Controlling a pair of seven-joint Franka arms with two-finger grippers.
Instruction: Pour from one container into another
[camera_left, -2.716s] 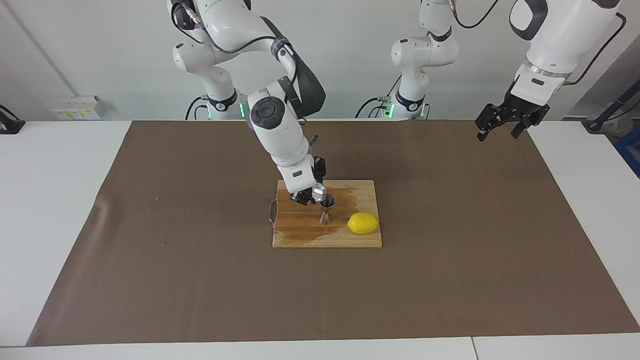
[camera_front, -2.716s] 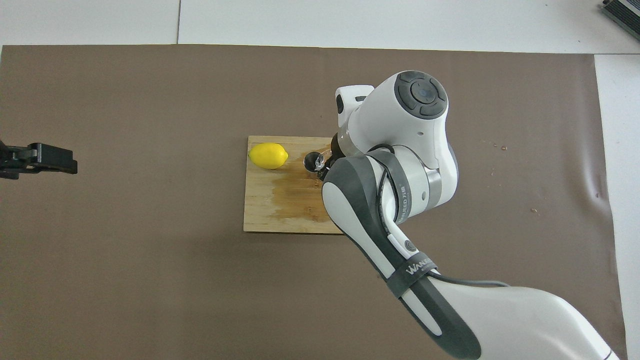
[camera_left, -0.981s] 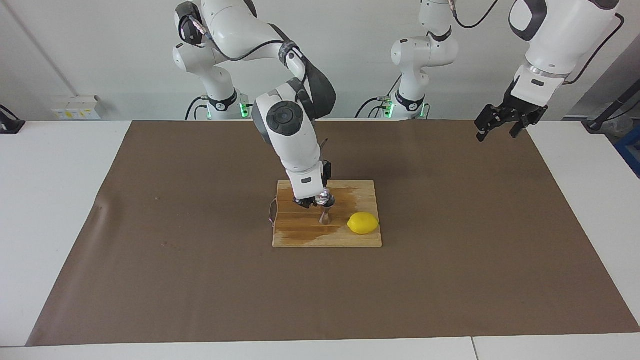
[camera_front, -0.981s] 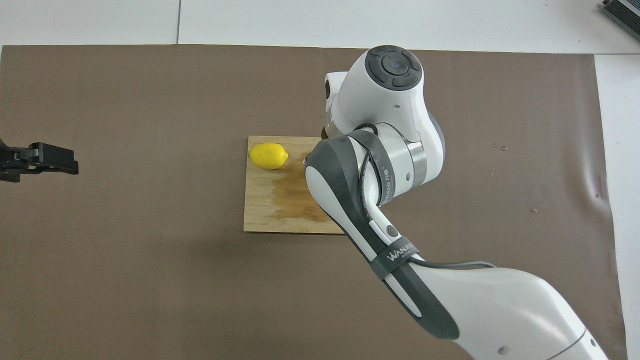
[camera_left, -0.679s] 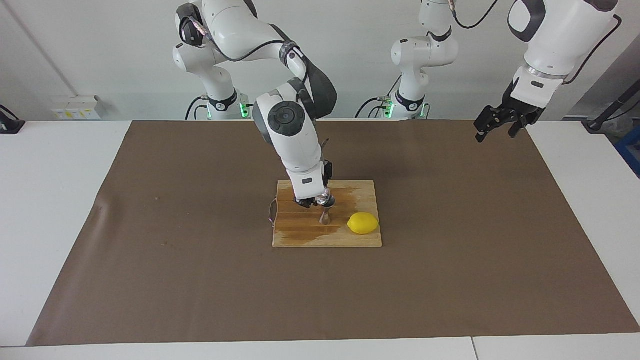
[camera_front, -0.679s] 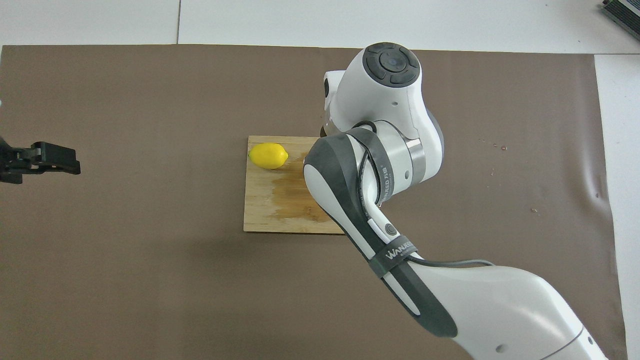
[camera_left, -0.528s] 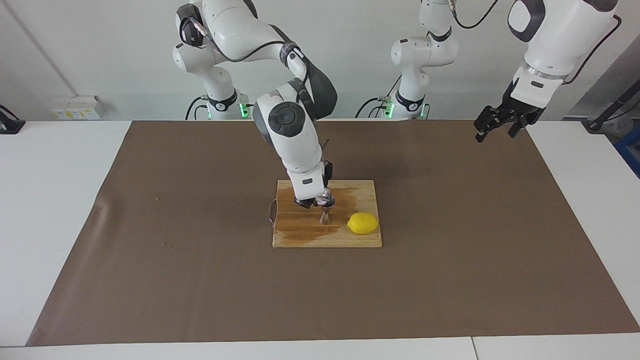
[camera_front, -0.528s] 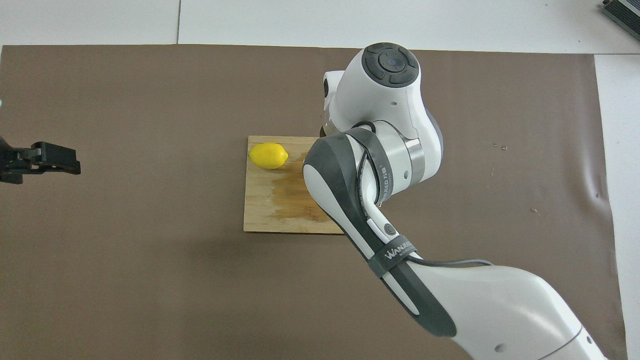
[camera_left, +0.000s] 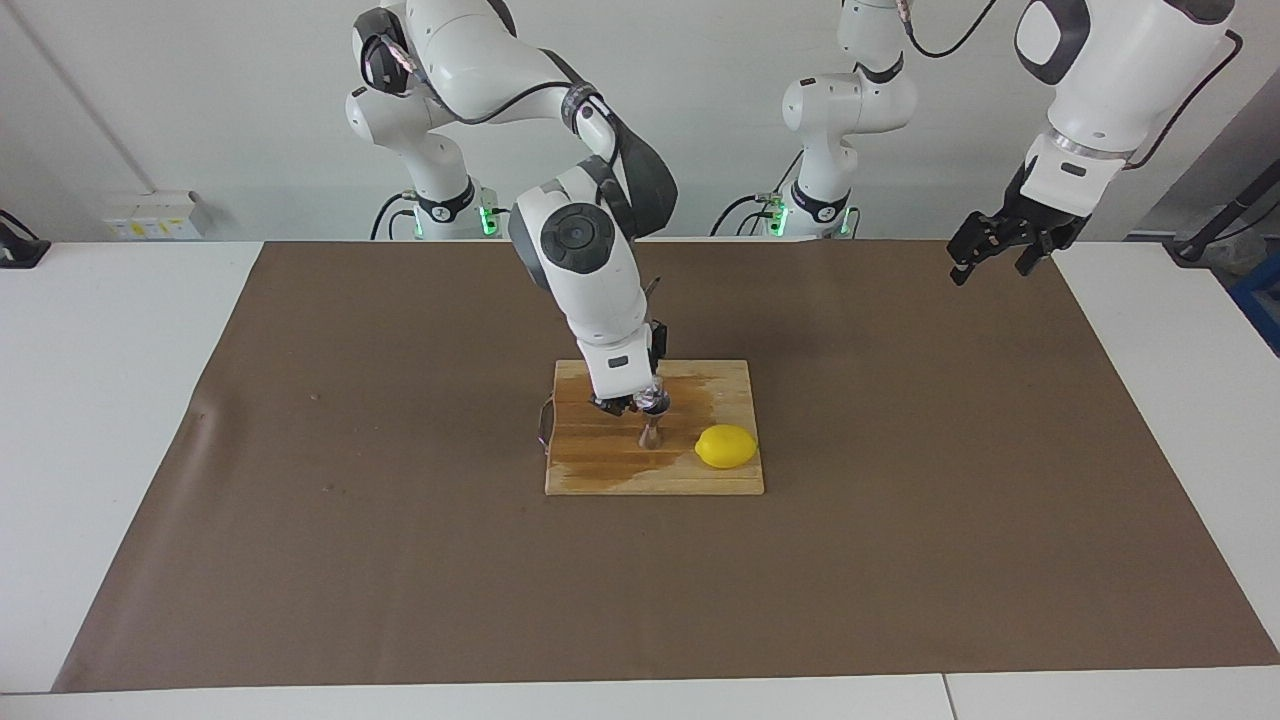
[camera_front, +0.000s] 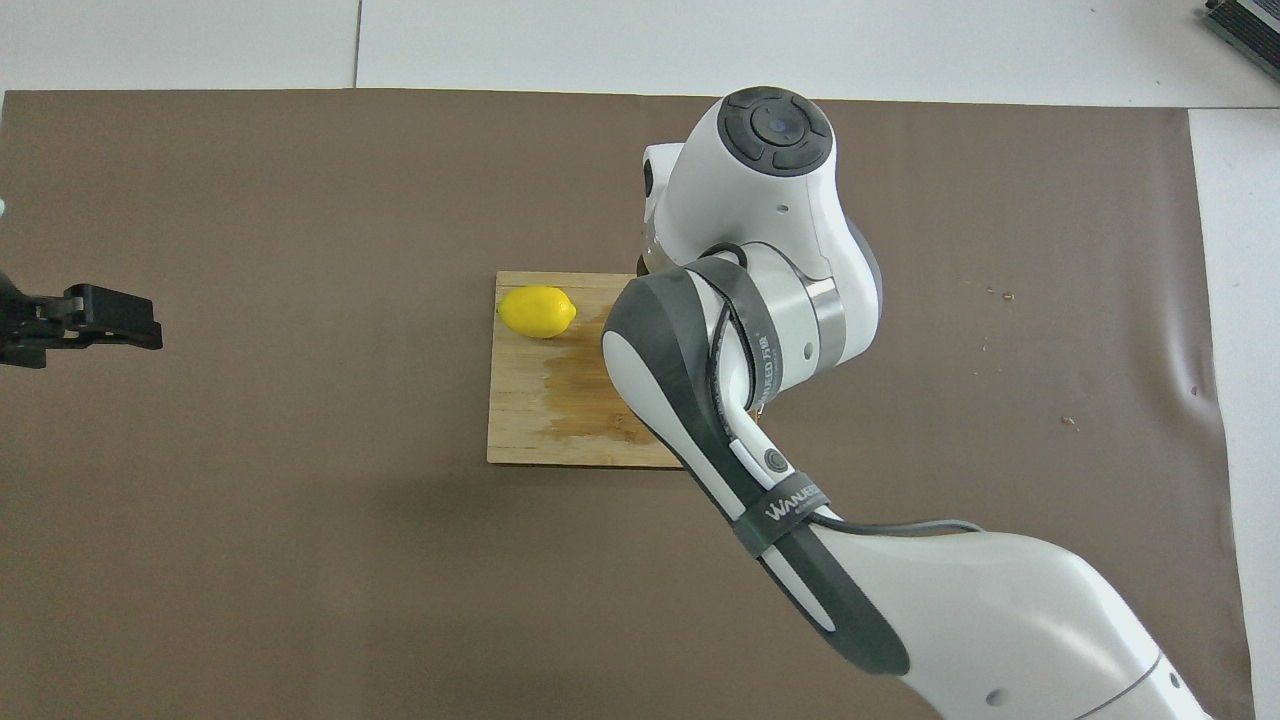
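over jigger (camera_left: 651, 432): right pincer (camera_left: 634, 402) clamped on tipped glass cup (camera_left: 653, 400); left pincer (camera_left: 995, 254) apart.

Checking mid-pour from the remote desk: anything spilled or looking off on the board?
Yes. A dark wet-looking patch spreads across the cutting board around the jigger, reaching toward the lemon. It looks like spilled liquid. The jigger stands upright under the glass cup in the right hand.

On the cutting board (camera_left: 600, 470), the right gripper (camera_left: 628, 403) with its tilted glass cup (camera_left: 654, 399) sits over the jigger (camera_left: 651, 432), blocking it from above. The lemon (camera_left: 726, 446) stands just beside, toward the left arm's end. The brown mat (camera_left: 900, 500) around the board lies open, and the left gripper (camera_left: 990, 252) hangs well apart
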